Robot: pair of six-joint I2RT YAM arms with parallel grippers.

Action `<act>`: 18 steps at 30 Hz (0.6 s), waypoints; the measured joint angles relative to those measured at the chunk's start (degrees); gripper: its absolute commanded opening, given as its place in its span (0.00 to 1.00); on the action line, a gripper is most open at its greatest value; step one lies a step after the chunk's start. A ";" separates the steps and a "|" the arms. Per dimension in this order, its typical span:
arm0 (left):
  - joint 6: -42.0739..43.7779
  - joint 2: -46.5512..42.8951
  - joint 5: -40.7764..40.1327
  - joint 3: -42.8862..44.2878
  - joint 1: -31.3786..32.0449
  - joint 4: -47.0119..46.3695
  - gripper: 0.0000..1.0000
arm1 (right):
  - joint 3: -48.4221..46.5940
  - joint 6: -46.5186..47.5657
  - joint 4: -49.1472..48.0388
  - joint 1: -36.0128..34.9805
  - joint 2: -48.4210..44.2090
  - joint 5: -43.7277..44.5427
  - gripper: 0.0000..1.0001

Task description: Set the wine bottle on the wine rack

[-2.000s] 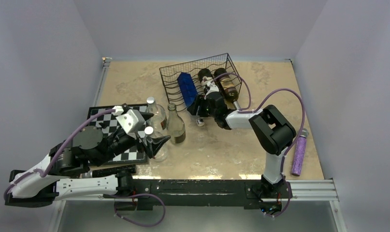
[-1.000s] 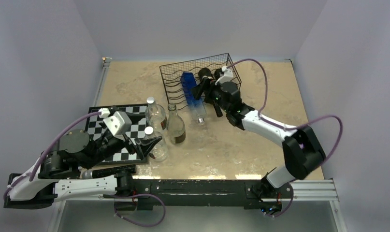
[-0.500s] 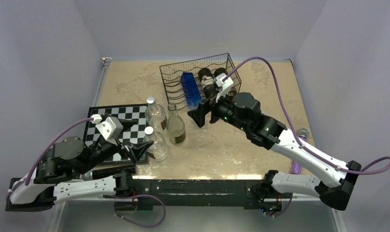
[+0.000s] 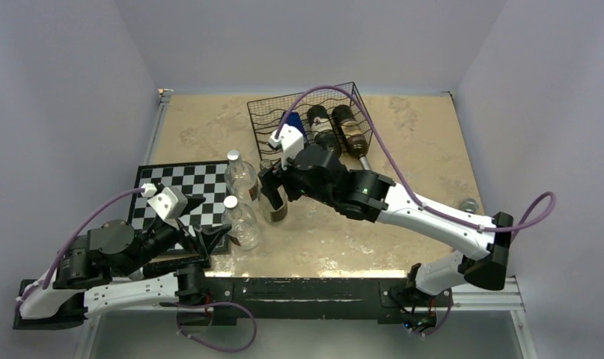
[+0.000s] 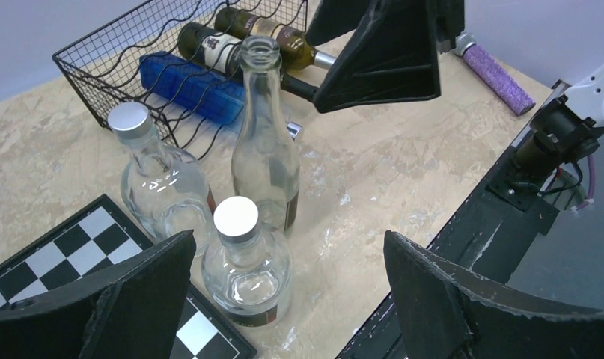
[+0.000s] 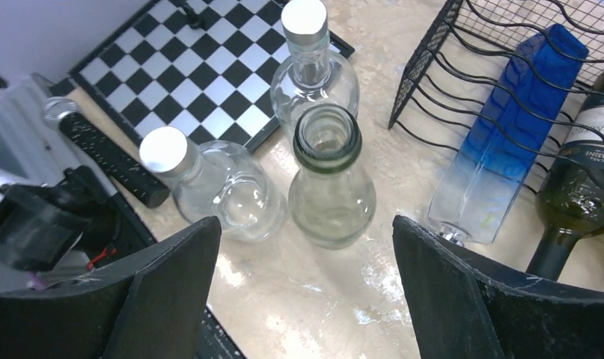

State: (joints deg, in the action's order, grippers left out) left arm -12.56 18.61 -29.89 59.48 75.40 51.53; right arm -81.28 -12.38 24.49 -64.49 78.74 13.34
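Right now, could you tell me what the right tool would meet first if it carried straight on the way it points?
Most likely the uncapped clear bottle, standing centred ahead of the right tool, whose jaws are open; the gap to it is hard to judge.

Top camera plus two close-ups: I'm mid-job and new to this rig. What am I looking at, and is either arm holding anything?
The top view looks down from behind the left arm and right arm, bolted at the table's near edge. Each close-up comes from a wrist camera, so the black wedges at its lower corners are that arm's own fingers. On the table: a black wire wine rack holding a blue bottle and two dark wine bottles, a chessboard, two capped clear bottles, an open-necked clear bottle and a purple cylinder. The left gripper is open near the chessboard. The right gripper is open above the open-necked bottle. Neither holds anything.
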 measured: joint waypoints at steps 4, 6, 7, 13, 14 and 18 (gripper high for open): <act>-1.44 -0.61 -0.17 -0.68 0.00 0.96 0.99 | -5.01 -0.35 3.17 -1.64 6.19 5.18 0.81; -1.75 -0.92 -0.17 -0.85 0.00 1.05 0.99 | -7.34 -0.61 4.48 -1.90 8.74 6.97 0.77; -1.90 -1.03 -0.20 -0.90 0.00 1.20 0.99 | -8.59 -0.72 5.09 -1.90 10.10 7.91 0.75; -2.89 -1.16 -0.92 -0.92 0.00 2.49 0.99 | -14.29 -1.53 8.35 -1.88 16.09 11.50 0.63; -2.97 -1.18 -1.25 -0.96 0.00 2.67 0.99 | -15.10 -1.60 8.87 -1.88 16.87 11.98 0.61; -3.02 -2.05 -2.43 -2.43 0.00 2.62 0.99 | -17.68 -1.90 10.88 -1.88 19.65 14.10 0.58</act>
State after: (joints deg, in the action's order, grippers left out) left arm -15.57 16.56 -32.32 57.06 75.40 54.15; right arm -98.96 -14.28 35.38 -66.37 98.39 27.44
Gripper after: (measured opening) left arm 0.993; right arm 0.600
